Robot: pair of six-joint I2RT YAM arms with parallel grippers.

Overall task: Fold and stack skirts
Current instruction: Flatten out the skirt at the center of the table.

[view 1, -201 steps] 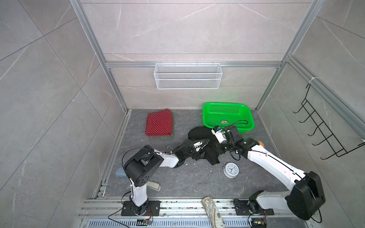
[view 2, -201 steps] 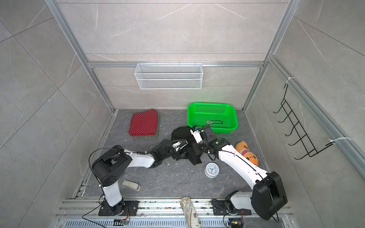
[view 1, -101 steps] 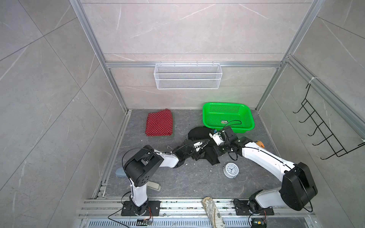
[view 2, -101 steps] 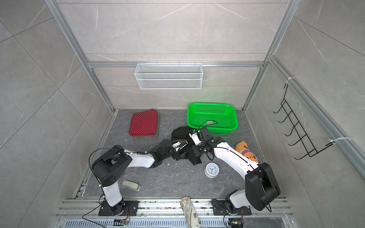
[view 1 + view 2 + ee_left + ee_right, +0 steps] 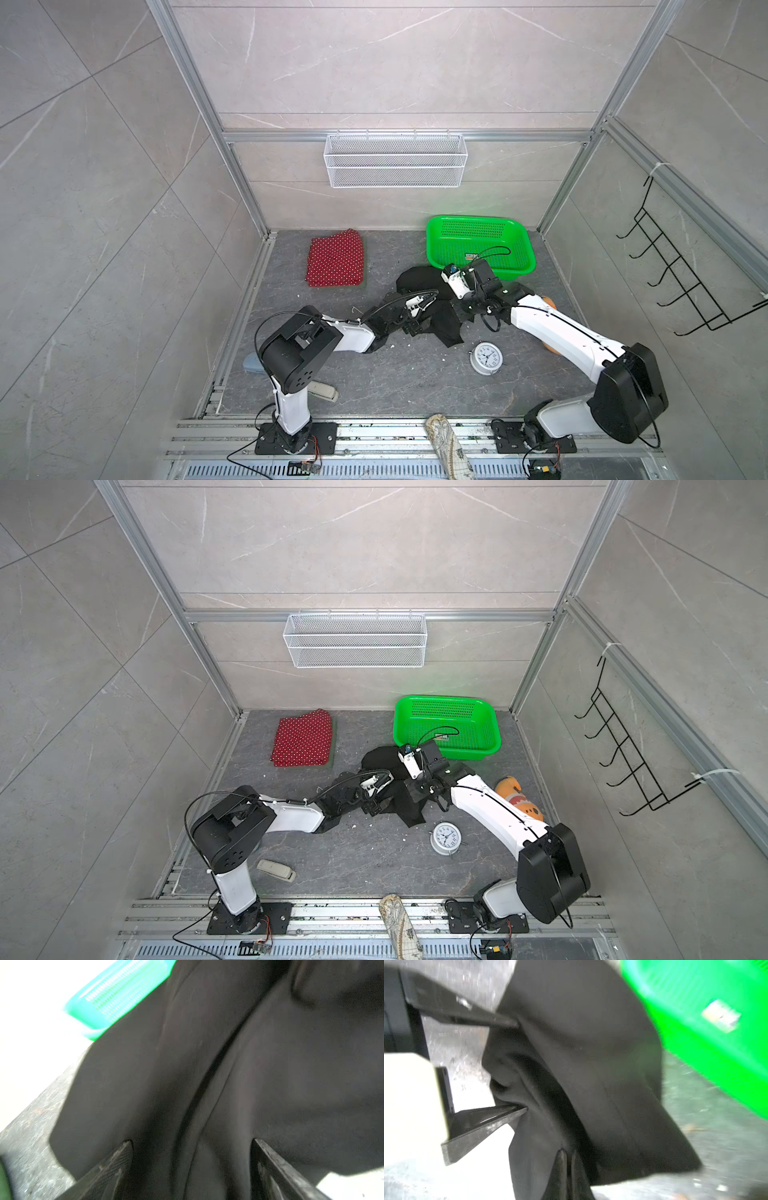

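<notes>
A crumpled black skirt lies mid-floor in both top views. My left gripper is open, its two fingers wide apart with the skirt's folds between them. My right gripper reaches in from the basket side and is shut on a fold of the black skirt. At the back left a red polka-dot skirt lies folded on an olive green skirt, of which only an edge shows.
A green basket stands right behind the black skirt. A white alarm clock sits in front of it and an orange plush fish lies under my right arm. A beige patterned roll and a beige handset lie near the front rail.
My right gripper's jaws have closed on the black skirt, and the right arm has shifted slightly. The left arm and its open jaws have stayed put.
</notes>
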